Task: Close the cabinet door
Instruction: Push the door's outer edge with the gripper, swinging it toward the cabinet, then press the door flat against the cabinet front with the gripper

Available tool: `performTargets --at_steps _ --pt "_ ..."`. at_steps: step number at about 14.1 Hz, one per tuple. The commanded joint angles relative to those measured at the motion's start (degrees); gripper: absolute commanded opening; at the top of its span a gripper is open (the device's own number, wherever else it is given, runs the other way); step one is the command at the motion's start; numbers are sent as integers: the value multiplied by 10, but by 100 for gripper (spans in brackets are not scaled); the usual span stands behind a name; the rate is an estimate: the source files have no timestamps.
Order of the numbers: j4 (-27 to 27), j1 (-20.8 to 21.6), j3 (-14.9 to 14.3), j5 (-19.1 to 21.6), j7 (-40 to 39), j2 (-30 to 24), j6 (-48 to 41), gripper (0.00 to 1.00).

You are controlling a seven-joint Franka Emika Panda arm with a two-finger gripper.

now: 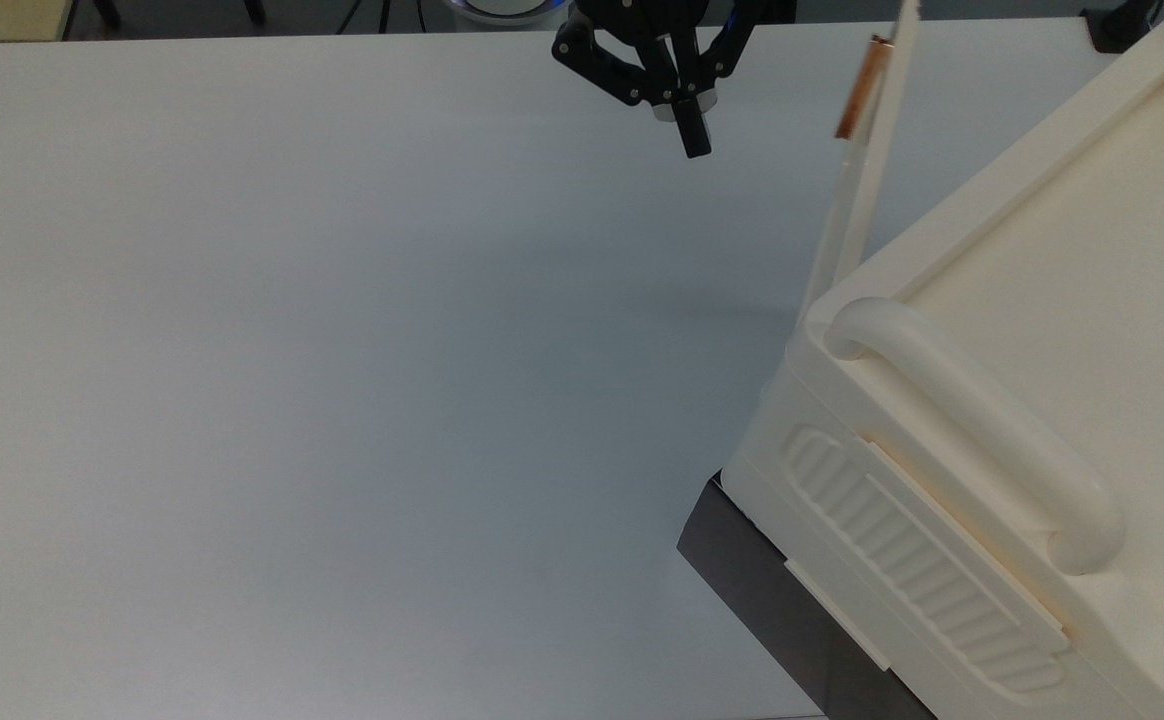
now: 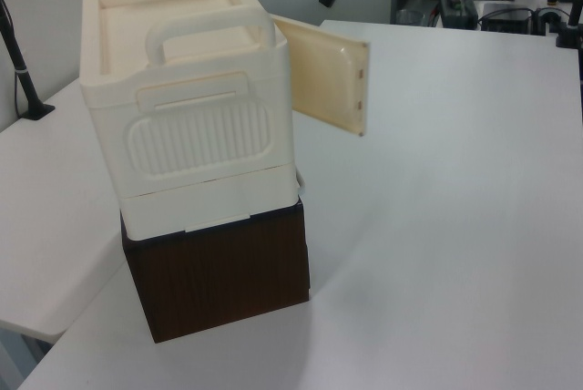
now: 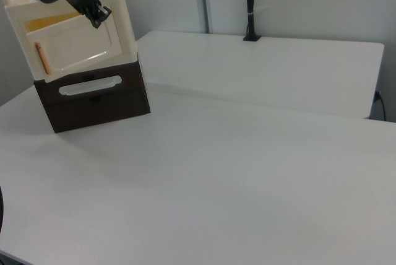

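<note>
Cream door: cabinet door (image 1: 867, 150) part open, swung out from cabinet (image 1: 1042, 330), apart from fingers (image 1: 694, 135) on the top view's right.
Fingers: pressed together, holding nothing.
Push: judged best near copper handle (image 1: 860, 88), square to the panel, until flush.

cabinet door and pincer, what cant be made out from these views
- Door, top view: seen nearly edge-on, so its face and the remaining gap to the cabinet cannot be judged; its top is cut off by the frame's upper edge.
- Door's handle side, left view: turned away from the camera.
- Cabinet interior, right view: mostly hidden behind the door.
- Pincer, top view: fingers overlap; open or shut is unclear.
- Arm, top view: cut off by the upper edge.
</note>
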Motion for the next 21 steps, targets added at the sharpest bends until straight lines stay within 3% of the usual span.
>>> performTargets --at_steps 1,7,11,18,21 --pt "-6 42 -1 3 0 11 15 0" --pt "4 116 -1 -8 -30 49 95 0" --pt "4 123 -1 -11 -36 74 173 0" --pt "-7 115 -10 -14 -58 66 156 0" --pt "-26 103 -30 -59 -58 50 73 0"
